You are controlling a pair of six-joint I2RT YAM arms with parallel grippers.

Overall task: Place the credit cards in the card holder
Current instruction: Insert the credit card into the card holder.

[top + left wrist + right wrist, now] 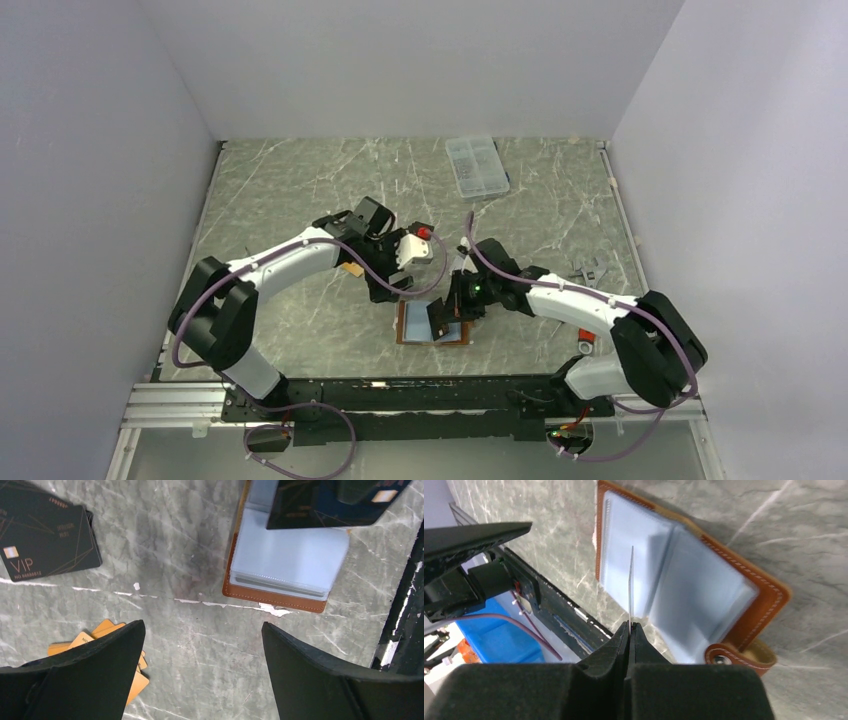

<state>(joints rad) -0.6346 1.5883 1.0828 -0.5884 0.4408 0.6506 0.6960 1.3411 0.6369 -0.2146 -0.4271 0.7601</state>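
The brown card holder (410,332) lies open near the table's front, pale blue pockets up; it also shows in the left wrist view (290,565) and the right wrist view (714,595). My right gripper (447,312) is shut on a black card (438,318), held on edge just above the pockets, seen edge-on in the right wrist view (630,585) and flat in the left wrist view (320,505). My left gripper (202,630) is open and empty over bare table left of the holder. A black VIP card (45,542) and orange-tan cards (100,630) lie beside it.
A clear plastic compartment box (476,165) stands at the back of the table. A small grey object (588,270) lies at the right. The black front rail (400,625) runs close to the holder.
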